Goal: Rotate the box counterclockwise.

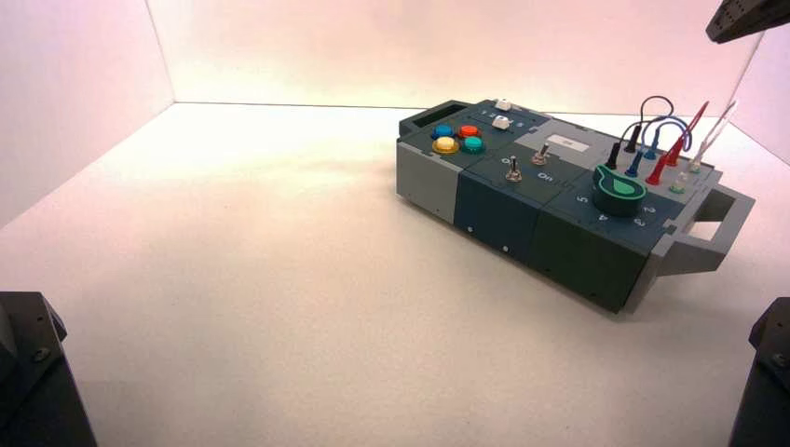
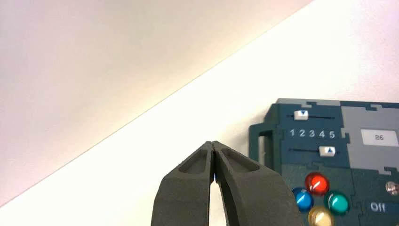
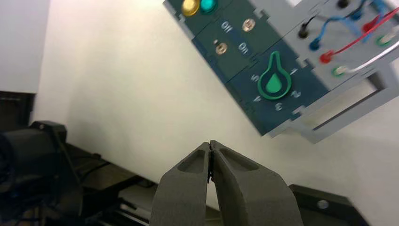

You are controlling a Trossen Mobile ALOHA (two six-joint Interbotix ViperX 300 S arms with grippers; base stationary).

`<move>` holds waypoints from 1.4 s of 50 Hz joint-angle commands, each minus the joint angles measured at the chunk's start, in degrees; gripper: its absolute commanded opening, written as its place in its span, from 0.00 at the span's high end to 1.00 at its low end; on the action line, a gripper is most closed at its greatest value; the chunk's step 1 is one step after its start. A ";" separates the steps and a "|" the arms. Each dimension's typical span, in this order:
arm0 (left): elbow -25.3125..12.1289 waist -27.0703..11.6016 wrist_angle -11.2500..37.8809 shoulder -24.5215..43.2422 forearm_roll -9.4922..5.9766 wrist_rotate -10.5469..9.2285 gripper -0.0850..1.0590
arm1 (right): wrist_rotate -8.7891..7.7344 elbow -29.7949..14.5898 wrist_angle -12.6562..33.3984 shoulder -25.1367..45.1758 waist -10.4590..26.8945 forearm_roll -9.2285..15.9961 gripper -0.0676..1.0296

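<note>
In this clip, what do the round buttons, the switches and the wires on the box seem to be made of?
Buttons: probably glossy translucent plastic; they show bright highlights and saturated colour.
Switches: likely polished metal, given their silvery shine.
Wires: apparently flexible, plastic- or rubber-coated, since they curve and are evenly coloured; the core is hidden.

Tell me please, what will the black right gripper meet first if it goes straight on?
Probably the smooth white tabletop, beside the long blue and grey panel box; the right gripper seems to point down there, but its height above is unclear.
</note>
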 commanded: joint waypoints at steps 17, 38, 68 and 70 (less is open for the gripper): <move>-14.50 -1.23 3.52 11.51 -0.18 1.76 0.95 | 0.44 1.49 0.35 0.35 0.18 2.64 0.96; -25.31 -1.85 7.82 22.15 -0.44 3.16 0.95 | 0.26 3.96 0.53 1.32 0.18 3.52 0.96; -30.23 -2.29 10.11 27.25 -0.53 4.22 0.95 | -0.62 5.71 -2.20 9.67 0.18 3.60 0.96; -30.06 -2.37 10.11 27.51 -0.53 4.31 0.95 | -0.88 5.62 -2.72 10.90 0.18 3.69 0.96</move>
